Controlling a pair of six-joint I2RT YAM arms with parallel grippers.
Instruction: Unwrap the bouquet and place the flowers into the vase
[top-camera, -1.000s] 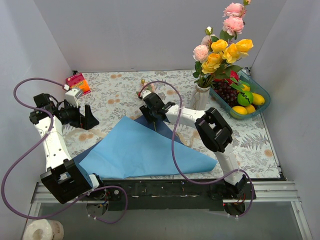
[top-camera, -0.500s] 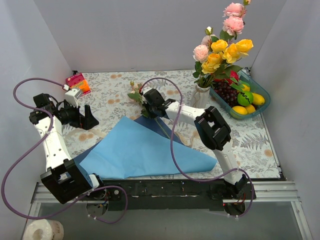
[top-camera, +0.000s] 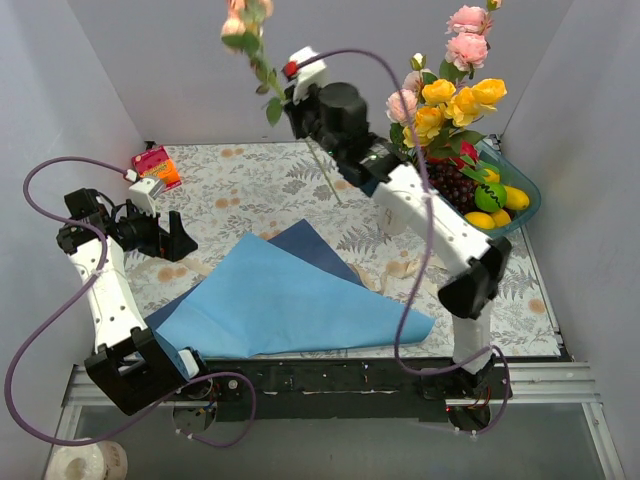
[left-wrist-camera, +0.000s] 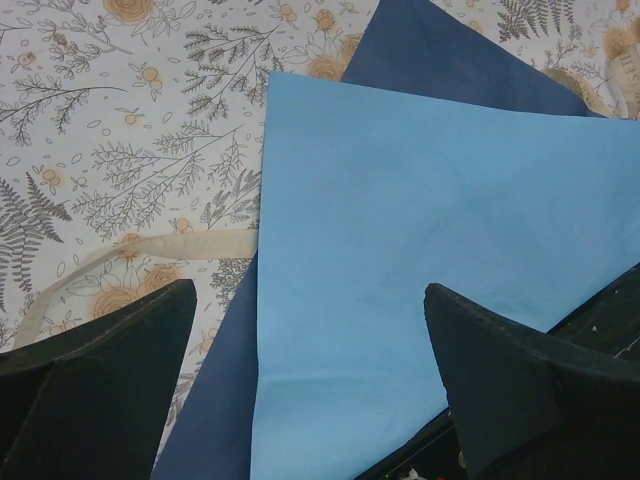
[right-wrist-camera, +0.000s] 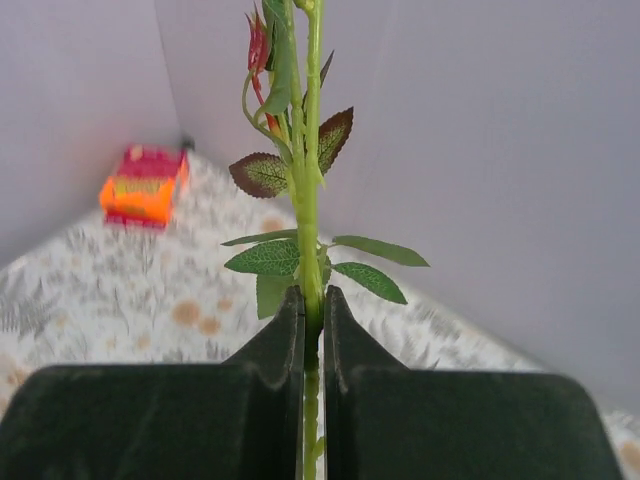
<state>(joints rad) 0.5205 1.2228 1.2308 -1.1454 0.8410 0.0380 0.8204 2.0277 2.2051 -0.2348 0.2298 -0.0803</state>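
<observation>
My right gripper (top-camera: 290, 108) is raised high above the back of the table, shut on the green stem of one pink flower (top-camera: 243, 22). In the right wrist view the leafy stem (right-wrist-camera: 305, 200) runs straight up out of the closed right gripper (right-wrist-camera: 313, 292). Other pink and yellow flowers (top-camera: 450, 100) stand at the back right where the vase is; my right arm covers most of the vase. The opened light blue paper (top-camera: 290, 300) lies flat over a dark blue sheet (top-camera: 310, 245), with the cream ribbon (top-camera: 405, 268) loose beside it. My left gripper (top-camera: 180, 235) stands open and empty at the left, over the light blue paper (left-wrist-camera: 400, 250) in its wrist view, left gripper (left-wrist-camera: 307, 292).
A teal basket (top-camera: 525, 200) of toy fruit stands at the back right, next to the flowers. An orange and pink box (top-camera: 155, 165) lies at the back left, also seen as the box (right-wrist-camera: 145, 185) in the right wrist view. White walls enclose the table on three sides.
The right gripper shut on a flower stem lying at the paper's top edge and lifted it high toward the back. The left arm has not moved.
</observation>
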